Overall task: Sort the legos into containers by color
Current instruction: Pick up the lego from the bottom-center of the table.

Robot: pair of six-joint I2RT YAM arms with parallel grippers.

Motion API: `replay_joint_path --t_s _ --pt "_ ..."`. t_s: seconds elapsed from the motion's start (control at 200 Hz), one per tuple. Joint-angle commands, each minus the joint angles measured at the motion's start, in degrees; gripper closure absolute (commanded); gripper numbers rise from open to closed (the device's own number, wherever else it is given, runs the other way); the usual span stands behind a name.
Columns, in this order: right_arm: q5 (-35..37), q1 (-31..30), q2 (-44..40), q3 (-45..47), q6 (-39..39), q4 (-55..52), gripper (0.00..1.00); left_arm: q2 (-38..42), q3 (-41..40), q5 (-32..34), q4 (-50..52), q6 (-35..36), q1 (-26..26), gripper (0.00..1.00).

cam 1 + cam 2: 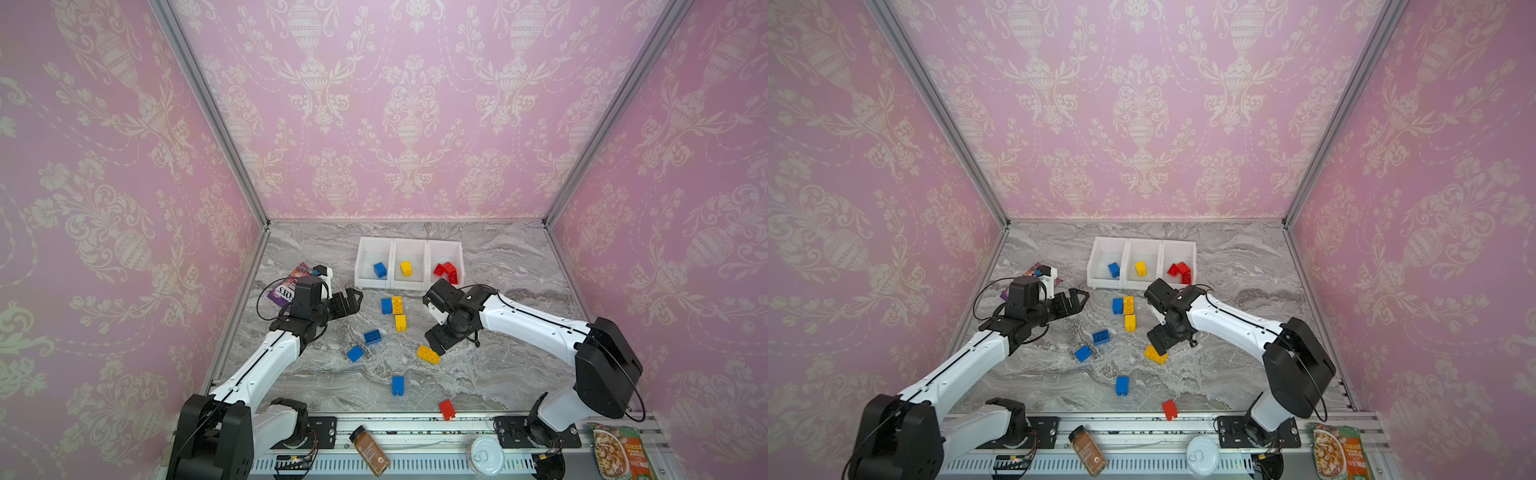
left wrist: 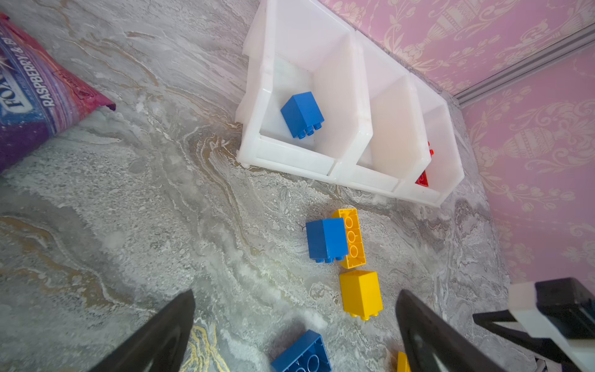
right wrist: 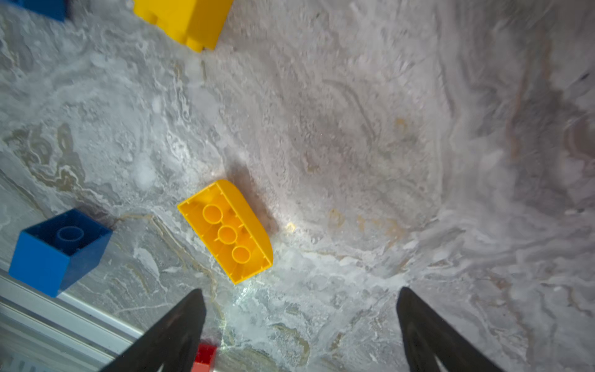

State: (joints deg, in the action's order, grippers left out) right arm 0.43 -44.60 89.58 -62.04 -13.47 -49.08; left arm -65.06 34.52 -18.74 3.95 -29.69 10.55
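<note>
- Grey marble table [image 1: 519,374] carries everything below.
- containers [image 1: 374,284]: three joined white bins at the back, beyond the left gripper [image 1: 356,300] and off to its right.
- blue brick [image 1: 387,306] and long yellow brick [image 1: 397,305]: touching side by side, right of the left gripper, near the bins' front.
- square yellow brick [image 1: 400,323]: just beside that pair.
- upturned yellow brick [image 1: 428,355] — hollow side up, just beside the right gripper [image 1: 435,345]; not between its fingers in the right wrist view.
- flat blue brick [image 1: 372,337], tilted blue brick [image 1: 355,353], front blue brick [image 1: 397,385]: loose, left of the right gripper.
- red brick [image 1: 447,409]: at the front edge, well in front of the right gripper.
- snack bag [image 1: 284,294] — behind the left gripper, partly hidden.
</note>
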Motion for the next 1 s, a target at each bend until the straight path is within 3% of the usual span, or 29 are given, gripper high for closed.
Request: replay_joint_path --t_s 0.0,0.42,0.73,0.991 --pt "-0.81 -2.83 -2.86 2.57 -10.76 -2.28 0.05 -0.35 0.11 0.36 0.79 0.12 -0.53 0.01" --pt "1.56 -20.76 -8.38 12.65 -32.33 1.38 0.1 -0.5 -0.16 0.21 0.8 -0.01 -0.47 0.01" --pt "1.57 -28.54 -7.4 14.85 -36.82 4.71 0.18 -0.77 -0.34 -0.07 0.25 -0.26 -0.47 0.01" --pt "2.78 -30.04 -3.29 13.26 -37.24 0.81 0.29 -0.67 -0.34 -0.01 0.47 -0.27 -0.52 0.01"
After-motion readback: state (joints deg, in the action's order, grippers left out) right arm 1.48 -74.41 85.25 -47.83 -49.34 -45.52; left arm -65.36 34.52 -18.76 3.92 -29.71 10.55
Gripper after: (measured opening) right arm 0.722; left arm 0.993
